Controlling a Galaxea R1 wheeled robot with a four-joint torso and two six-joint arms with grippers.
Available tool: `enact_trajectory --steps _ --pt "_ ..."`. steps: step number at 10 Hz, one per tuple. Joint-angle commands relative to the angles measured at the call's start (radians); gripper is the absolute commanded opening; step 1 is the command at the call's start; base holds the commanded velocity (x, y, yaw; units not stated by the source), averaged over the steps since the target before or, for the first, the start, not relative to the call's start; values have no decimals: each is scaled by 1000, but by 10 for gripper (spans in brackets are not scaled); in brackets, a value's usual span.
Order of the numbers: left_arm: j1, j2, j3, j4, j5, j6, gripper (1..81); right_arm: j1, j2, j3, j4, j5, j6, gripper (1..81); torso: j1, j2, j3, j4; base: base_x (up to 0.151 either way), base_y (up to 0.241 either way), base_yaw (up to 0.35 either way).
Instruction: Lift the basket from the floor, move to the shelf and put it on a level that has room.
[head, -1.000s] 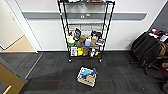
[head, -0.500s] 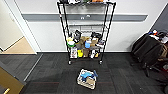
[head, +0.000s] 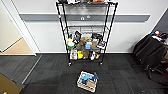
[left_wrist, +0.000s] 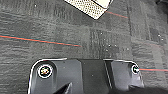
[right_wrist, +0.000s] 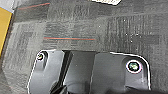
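Room: white wall with a grey band (head: 130, 18) behind the rack; tan wood flooring (head: 18, 47) shows through an opening at the left.
Floor (head: 50, 72): dark grey carpet tiles with faint seams; thin red lines cross it in both wrist views.
Shelf (head: 86, 32): tall black wire rack against the wall, on small casters.
Level (head: 86, 26): bare wire tier in the middle of the rack, above the crowded tiers.
Lower tiers: packed with boxes, packets and bottles.
Chair (head: 150, 53): dark, draped with black cloth, at the right, well apart from the rack.
Basket (head: 87, 81): on the carpet in front of the rack, turned a little askew, apart from the casters.
Basket contents: blue plush toy (head: 86, 77) on top, brown box (head: 91, 84) beside it.
Jaws: cannot tell for either arm; both wrist views look down on carpet past the dark wrist plate.
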Motion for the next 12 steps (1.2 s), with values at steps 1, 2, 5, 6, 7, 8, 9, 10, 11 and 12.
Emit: enact_trajectory --steps 1,2,5,6,7,8,9,10,11,12 --pt "-44 -8 14 9 44 2 811 51 -13 9 -1 -54 3 811 0 -1 0 0 115 0 0" --pt "-44 -8 14 9 44 2 811 51 -13 9 -1 -54 3 811 0 -1 0 0 115 0 0" --pt "-44 -11 14 9 44 2 811 51 -11 9 -1 -54 3 811 0 -1 0 0 115 0 0" --pt "-43 -10 14 10 46 2 811 51 -11 5 -1 -54 5 811 0 -1 0 0 115 0 0" --pt "-43 -10 16 10 46 2 811 50 -13 5 -1 -54 5 811 0 -1 0 0 115 0 0" --pt "-43 -10 17 9 46 2 811 47 -13 5 -1 -54 5 811 0 -1 0 0 115 0 0" --pt "-43 -10 17 10 46 2 811 47 -11 5 -1 -54 5 811 0 -1 0 0 115 0 0" --pt "-44 -10 17 10 44 2 811 47 -11 5 -1 -54 5 811 0 -1 0 0 115 0 0" --pt "-43 -10 17 10 44 2 811 47 -11 5 -1 -54 5 811 0 -1 0 0 115 0 0" --pt "-43 -10 17 10 44 2 811 47 -11 5 -1 -54 5 811 0 -1 0 0 115 0 0"
